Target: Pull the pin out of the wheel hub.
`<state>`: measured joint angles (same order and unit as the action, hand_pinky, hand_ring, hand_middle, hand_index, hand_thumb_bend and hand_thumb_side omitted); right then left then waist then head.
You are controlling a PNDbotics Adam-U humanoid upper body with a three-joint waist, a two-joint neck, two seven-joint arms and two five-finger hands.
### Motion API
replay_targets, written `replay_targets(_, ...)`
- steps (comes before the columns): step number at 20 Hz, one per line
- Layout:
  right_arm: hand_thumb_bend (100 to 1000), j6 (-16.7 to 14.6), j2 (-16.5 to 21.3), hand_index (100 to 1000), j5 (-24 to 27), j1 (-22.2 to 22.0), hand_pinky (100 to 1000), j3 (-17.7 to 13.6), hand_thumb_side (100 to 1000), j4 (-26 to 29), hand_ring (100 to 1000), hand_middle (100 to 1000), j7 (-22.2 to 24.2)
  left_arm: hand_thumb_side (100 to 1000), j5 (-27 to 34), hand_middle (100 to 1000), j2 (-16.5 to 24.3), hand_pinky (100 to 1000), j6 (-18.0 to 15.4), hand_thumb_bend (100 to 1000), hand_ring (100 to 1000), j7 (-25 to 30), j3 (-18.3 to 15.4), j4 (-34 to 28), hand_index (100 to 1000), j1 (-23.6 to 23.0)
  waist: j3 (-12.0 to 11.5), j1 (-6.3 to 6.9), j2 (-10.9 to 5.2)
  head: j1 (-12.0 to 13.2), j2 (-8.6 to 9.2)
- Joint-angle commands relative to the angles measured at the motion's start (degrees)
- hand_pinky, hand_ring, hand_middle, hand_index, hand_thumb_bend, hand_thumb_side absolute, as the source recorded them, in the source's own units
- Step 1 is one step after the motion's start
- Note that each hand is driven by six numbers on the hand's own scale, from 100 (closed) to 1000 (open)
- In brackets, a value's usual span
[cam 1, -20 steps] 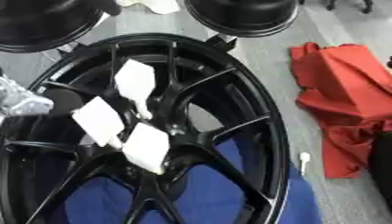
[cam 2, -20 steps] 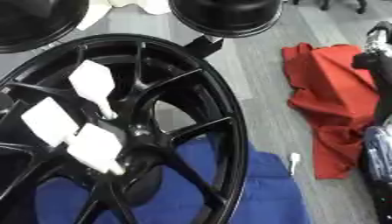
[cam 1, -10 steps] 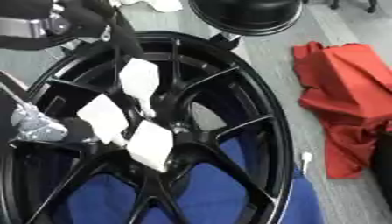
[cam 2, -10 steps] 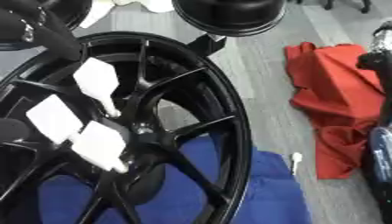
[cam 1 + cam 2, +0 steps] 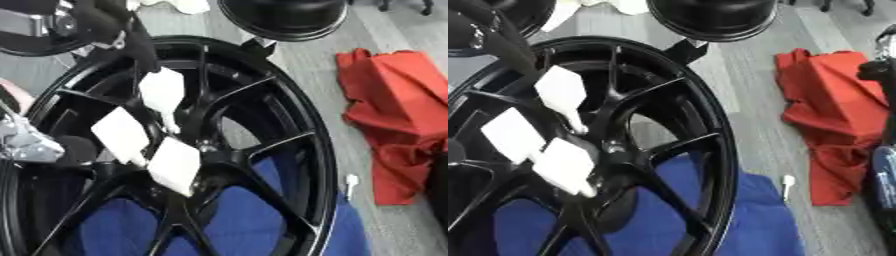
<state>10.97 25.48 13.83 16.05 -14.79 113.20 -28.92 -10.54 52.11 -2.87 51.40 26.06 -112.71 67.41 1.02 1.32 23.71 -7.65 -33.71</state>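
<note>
The left eye view shows the left hand (image 5: 131, 37), fingers unclear, above the wheel hub (image 5: 206, 150), whose white-tabbed pin (image 5: 164, 95) looks light and stiff, best gripped by its tab.

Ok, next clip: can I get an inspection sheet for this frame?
Surface: grey floor, with a blue cloth under the wheel.
Job's things: black wheel lying flat; three white-tabbed pins at its hub, the upper pin not yet out.
Clutter: red cloth to the right; small white object beside the rim.
Hands: left hand reaches to the upper pin's top edge, grip unclear; right hand not made out.
Cables: nothing seen.
Surroundings: another black wheel at the far side; dark parts at the right eye view's right edge.
</note>
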Motion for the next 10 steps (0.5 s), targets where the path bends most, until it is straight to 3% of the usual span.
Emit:
replay_targets(1,123,0.0,0.9,686,0.4,0.2,517,-0.3,395,1.4,479,618,-0.3,427,0.8,689,2.4,810,0.1,404,756,0.5,1.0,-0.3,840,0.0,0.0,-0.02,-1.31,0.1,0.09)
replay_targets(7,124,-0.1,0.6,685,0.6,0.2,517,-0.3,397,1.4,479,617,-0.5,397,0.9,692,2.7,793,1.3,390,739,0.6,1.9,-0.1,837,-1.0,0.2,-0.14,-1.31,0.5,0.11)
replay_targets(10,124,-0.1,0.4,685,0.6,0.2,517,-0.3,397,1.4,479,616,-0.5,360,0.6,688,2.7,758,1.9,373,672,0.6,1.9,0.1,831,-1.4,0.3,-0.23,-1.31,0.6,0.09)
